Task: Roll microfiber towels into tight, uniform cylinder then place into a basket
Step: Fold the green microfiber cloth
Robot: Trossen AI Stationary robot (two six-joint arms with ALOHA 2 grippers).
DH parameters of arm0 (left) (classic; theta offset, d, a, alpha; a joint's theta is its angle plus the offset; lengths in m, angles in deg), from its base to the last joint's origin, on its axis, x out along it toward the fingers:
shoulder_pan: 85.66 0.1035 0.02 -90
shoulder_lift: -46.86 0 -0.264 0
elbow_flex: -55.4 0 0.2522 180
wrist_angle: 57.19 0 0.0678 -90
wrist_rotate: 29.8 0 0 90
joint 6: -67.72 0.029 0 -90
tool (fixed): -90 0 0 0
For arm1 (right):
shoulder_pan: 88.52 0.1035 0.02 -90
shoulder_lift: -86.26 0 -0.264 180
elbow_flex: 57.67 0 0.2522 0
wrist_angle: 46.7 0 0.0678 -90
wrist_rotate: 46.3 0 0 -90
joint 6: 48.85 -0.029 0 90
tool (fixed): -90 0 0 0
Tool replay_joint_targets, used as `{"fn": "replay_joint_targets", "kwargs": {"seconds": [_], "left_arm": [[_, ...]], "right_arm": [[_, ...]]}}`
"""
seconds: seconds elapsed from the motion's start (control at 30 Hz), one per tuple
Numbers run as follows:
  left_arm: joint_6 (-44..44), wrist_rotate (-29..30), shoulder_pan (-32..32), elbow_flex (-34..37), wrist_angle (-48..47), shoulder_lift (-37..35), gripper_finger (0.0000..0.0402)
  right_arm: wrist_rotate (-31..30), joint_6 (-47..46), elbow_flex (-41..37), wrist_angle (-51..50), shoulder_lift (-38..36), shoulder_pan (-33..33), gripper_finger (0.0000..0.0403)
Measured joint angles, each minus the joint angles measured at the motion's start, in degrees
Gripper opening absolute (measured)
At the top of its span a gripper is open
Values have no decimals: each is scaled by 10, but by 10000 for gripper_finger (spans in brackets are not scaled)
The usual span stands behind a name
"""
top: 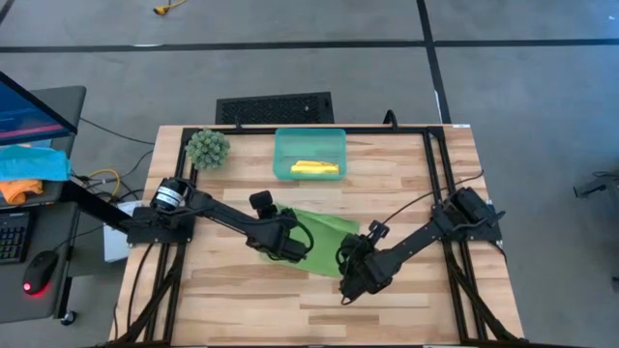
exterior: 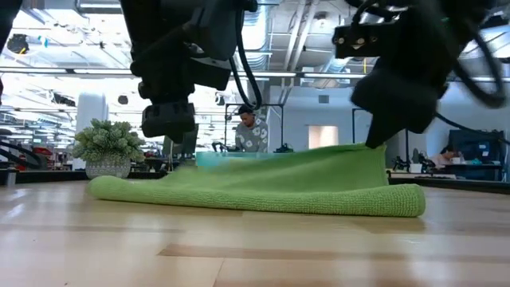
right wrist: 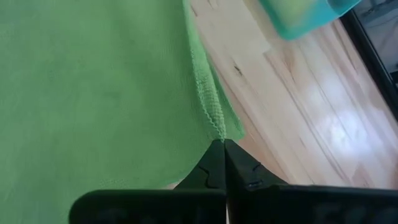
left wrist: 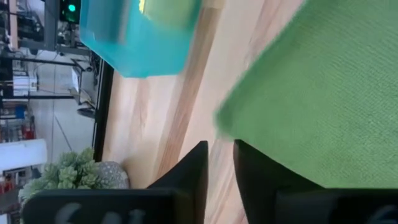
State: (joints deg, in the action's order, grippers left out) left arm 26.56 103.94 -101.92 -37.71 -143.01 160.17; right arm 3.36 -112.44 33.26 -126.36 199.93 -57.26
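A lime green microfiber towel lies doubled over at the table's middle, most of it flat on the wood. My right gripper is shut on its near right edge. My left gripper hovers over the towel's left end, slightly open, with bare wood showing between its fingers; the towel's corner lies just beyond them. The teal basket stands at the far middle with a yellow rolled towel inside. My right gripper pinches the green towel's hemmed edge between its two fingertips, where two layers seem to meet. The fingers slant down from the table's right. That edge is lifted and the cloth slopes from it down to the part on the table.
A fuzzy green plant sits at the far left corner. Black frame rails run along the table's sides. Bare wood stretches along the near edge. A person shows in the room behind the table.
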Motion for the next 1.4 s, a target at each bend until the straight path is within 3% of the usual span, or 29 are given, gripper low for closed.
{"fn": "replay_joint_targets", "kwargs": {"seconds": [0.33,0.63,0.9,1.13,1.4], "left_arm": [[0,-18,-19,0,-5,0,104],[-16,-30,-76,0,16,0,105],[-36,-51,-89,0,20,0,105],[13,-27,-66,0,144,0,105],[113,-75,-25,0,286,0,105]], "right_arm": [[26,17,0,6,0,-48,21],[31,31,0,-2,0,-70,109],[58,100,0,-62,-19,-77,174],[3,11,0,-196,-63,-71,176],[-67,-39,0,-221,-108,-43,164]]}}
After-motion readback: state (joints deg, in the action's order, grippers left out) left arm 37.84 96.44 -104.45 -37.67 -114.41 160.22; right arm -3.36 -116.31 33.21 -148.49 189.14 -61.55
